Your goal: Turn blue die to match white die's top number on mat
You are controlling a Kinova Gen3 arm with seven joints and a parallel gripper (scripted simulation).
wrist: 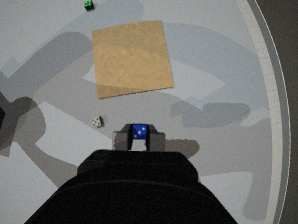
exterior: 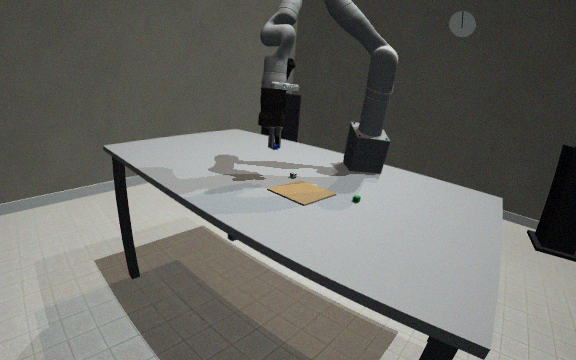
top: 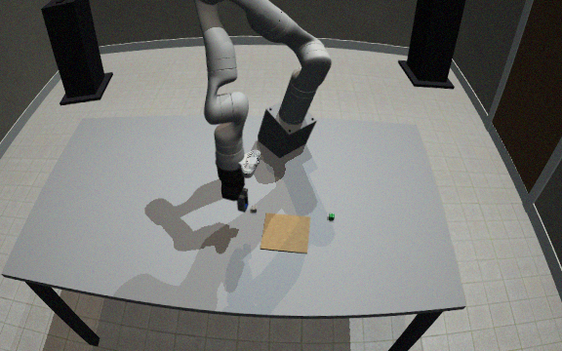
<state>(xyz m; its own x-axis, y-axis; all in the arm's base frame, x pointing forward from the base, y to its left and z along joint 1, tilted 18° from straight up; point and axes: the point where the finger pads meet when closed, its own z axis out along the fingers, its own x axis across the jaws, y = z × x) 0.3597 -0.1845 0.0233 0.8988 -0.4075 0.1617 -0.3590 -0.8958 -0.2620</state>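
Above the table (exterior: 418, 240), beside the mat (wrist: 133, 56), we see our gripper (wrist: 139, 139) clamping the blue die (wrist: 139, 131), plainest from the wrist.

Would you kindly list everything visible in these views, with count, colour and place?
Blue die: one, blue, held between the gripper fingers above the table.
White die: one, white, on the table beside the mat's corner nearest the gripper, not on it.
Green die: one, green, on the table across the mat from the gripper.
Mat: one, tan, flat on the table, nothing on it.
Table: one, grey top, dark legs.
Pillars: black, on the floor around the table.
Wall clock: one, grey.
Arm: one, grey, on a dark base.
Gripper: one, black, shut on the blue die.
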